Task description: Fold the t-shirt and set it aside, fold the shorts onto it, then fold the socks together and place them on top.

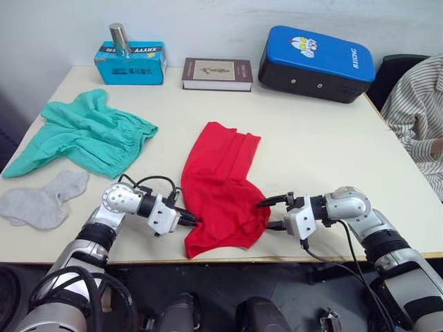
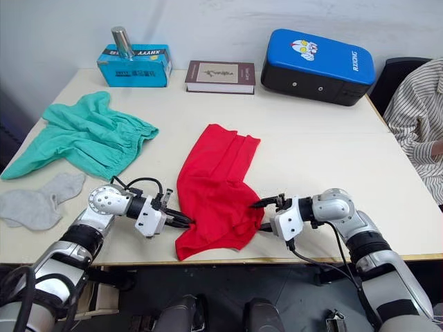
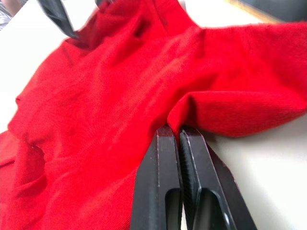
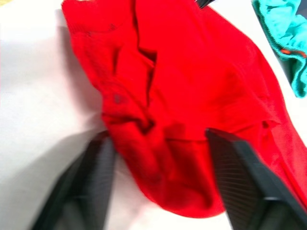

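Along the top of your head view, on the far edge of the counter, you have a teal tissue box with a metal cylinder standing on it; its larger printed letters seem to read "XHYYY". To its right lies a dark brown book, and in the upper right a blue and black padded case with a cartoon face and white letters that seem to read "RXIONG". At the right edge a person in a striped sleeve sits beside the counter. Nothing stands between your arms and the garments.

The t-shirt lies crumpled in the lower centre, a long red heap running from mid-counter down to the near edge. The shorts are spread at the left, well apart from it, and the socks lie at the lower left, just below the shorts.

Your left pincer is clenched on a fold at the t-shirt's lower left edge; the wrist view shows the two fingers pressed together with red cloth pinched at their tips. Your right pincer is partly open at the t-shirt's lower right edge, one finger either side of a bunched ridge of cloth, not closed on it
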{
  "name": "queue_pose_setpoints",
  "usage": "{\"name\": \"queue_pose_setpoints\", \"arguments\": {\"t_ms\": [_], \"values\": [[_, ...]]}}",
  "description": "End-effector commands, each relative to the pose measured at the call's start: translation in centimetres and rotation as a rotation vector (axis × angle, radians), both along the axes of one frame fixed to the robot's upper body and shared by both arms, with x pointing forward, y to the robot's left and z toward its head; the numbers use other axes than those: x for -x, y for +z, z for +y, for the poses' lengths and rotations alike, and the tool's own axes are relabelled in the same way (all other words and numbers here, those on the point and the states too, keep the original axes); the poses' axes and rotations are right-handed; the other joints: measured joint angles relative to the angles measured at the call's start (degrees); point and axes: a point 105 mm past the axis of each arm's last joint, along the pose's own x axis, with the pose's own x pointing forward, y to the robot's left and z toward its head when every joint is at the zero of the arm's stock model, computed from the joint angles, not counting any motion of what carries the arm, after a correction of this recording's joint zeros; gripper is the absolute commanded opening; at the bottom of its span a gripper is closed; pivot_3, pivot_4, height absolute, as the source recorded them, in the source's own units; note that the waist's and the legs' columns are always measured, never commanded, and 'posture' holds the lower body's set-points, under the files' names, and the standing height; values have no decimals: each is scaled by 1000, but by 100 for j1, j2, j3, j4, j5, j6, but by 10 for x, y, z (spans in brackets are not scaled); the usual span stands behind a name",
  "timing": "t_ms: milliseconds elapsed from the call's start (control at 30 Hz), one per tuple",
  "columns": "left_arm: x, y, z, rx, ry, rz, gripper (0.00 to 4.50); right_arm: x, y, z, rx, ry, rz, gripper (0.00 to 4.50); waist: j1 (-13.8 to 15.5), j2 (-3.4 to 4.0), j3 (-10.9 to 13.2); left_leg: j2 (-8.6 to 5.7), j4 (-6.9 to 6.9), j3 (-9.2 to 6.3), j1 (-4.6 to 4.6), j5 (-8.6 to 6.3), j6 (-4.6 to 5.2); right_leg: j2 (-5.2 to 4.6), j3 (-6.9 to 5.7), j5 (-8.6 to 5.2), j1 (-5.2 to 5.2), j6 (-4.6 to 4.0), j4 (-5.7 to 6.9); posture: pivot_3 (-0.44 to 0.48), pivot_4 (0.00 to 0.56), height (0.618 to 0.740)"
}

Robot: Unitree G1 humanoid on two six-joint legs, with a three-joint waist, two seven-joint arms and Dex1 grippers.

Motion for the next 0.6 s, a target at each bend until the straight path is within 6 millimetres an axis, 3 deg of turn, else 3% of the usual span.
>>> {"name": "queue_pose_setpoints", "arguments": {"t_ms": [33,200,433,600], "values": [[8,16,10,59,2,0,0,12,-26,-8,95,-16,112,1644,-9,7,4,0,0,0,0,1,2,1,-1,0,0,0,0,0,150,740],[20,8,16,57,15,43,0,20,-22,-12,83,-22,133,38,18,30,19,1,-6,0,-1,-6,5,2,0,0,-4,0,-4,0,150,740],[25,3,17,81,60,58,0,50,2,-25,54,-49,249,38,187,58,37,-3,3,-6,-103,-8,15,-1,-3,1,-92,2,-5,0,150,740],[35,5,25,83,88,72,0,85,15,-35,81,-68,419,38,192,86,77,-7,10,-12,-125,-21,27,-3,-13,3,-94,8,-19,0,150,740]]}}
